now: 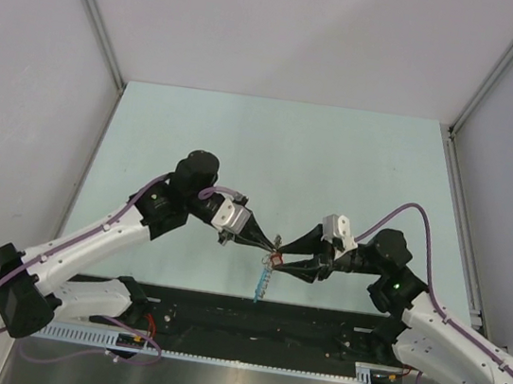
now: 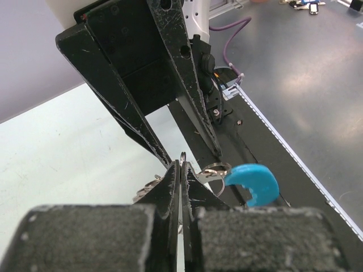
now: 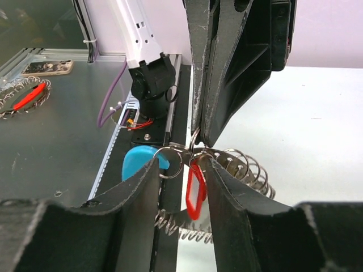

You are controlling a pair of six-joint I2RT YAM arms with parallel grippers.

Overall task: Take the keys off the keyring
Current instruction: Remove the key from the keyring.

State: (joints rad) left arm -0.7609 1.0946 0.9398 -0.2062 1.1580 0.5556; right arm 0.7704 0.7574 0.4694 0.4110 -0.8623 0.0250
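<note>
Left wrist view: the left gripper has its jaws pressed flat together. Their tips nip one thin wire loop of the floppy silvery coiled-wire keyring with a bright blue arc.
Right wrist view: the right gripper has its jaws part open, standing astride the small key with a red plastic head. The key hangs in the gap, nearer one finger, and from here I see no clamp on it.
Key: it hangs from a small loop just beneath the tips of the left jaws, red head hanging low. I cannot make out its blade, and it is not the only key I can see.
Keyring: it is lifted off the pale green bench and hangs between the two grippers near the front edge. Its coil trails down toward the black base rail, and the blue arc sits off to one side.
Done: the ring is up and pinned firmly by one arm, and the other arm is lined up on the key.
Left: the real work, I'd say. The key is not yet off the ring, so it has to be gripped and worked off along the wire.
Progress: set up, not yet started on the removal proper.
</note>
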